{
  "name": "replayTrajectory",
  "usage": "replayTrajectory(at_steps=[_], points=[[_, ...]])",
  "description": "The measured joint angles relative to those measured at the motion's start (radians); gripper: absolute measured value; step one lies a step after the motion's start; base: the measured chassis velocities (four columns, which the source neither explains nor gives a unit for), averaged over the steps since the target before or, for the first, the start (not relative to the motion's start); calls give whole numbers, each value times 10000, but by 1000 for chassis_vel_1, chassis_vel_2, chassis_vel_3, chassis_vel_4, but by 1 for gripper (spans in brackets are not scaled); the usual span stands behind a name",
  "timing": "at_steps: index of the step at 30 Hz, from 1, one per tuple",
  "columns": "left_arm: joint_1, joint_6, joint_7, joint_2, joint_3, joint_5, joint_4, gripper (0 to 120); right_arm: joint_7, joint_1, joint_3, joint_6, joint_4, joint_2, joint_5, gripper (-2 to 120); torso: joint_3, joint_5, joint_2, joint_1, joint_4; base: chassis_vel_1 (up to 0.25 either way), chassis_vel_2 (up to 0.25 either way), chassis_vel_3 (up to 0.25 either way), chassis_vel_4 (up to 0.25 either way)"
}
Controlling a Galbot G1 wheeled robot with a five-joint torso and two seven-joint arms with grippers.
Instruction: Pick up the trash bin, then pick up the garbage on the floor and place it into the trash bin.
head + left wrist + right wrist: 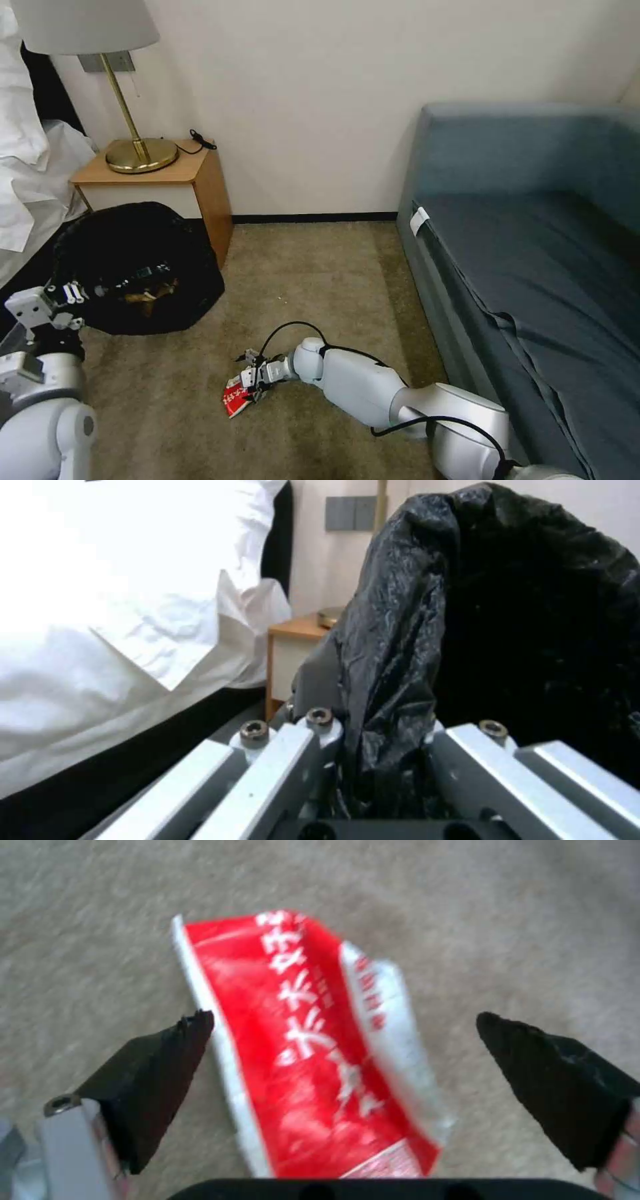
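Note:
The trash bin (pixel 140 267), draped in a glossy black bag, hangs tilted at the left beside the nightstand, with brownish garbage (pixel 150 291) lying inside it. My left gripper (pixel 63 297) is shut on its rim. In the left wrist view the black liner (pixel 520 630) is pinched in the left gripper (pixel 387 740). A red snack packet (pixel 235 402) with white lettering lies flat on the carpet. My right gripper (pixel 250 383) is low over it and open. In the right wrist view its black fingertips (pixel 160 1075) stand on either side of the packet (pixel 320 1040).
A wooden nightstand (pixel 200 180) with a brass lamp (pixel 140 153) stands against the wall behind the bin. White bedding (pixel 27 167) lies at the far left. A blue-grey sofa (pixel 520 267) runs along the right. Beige carpet (pixel 313 280) lies between them.

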Motion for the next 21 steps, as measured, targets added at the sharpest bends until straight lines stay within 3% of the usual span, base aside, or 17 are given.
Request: replayTrajectory(at_steps=[9, 11, 15, 16, 21], points=[[473, -239, 214, -363, -115, 2, -380, 4, -300, -158, 200, 210, -72, -1, -194, 74, 0, -1, 0, 0, 0, 0, 0, 0, 0], [612, -274, 259, -466, -67, 26, -711, 4, -349, -158, 291, 269, 31, 0, -340, 61, 0, 0, 0, 0, 0, 0, 0, 0, 0], [639, -281, 261, -475, -60, 27, -850, 4, -351, -158, 310, 279, 36, 0, -374, 53, 0, 0, -1, 0, 0, 0, 0, 0, 0], [659, -295, 267, -489, -33, 16, -915, 4, -351, -165, 320, 284, 8, 0, -392, 44, 0, 1, 0, 0, 1, 0, 0, 0, 0], [712, -372, 290, -543, 92, 27, -926, 4, -350, -199, 426, 323, -93, 0, -478, 28, 0, 1, 0, 0, 0, 0, 0, 0, 0]])
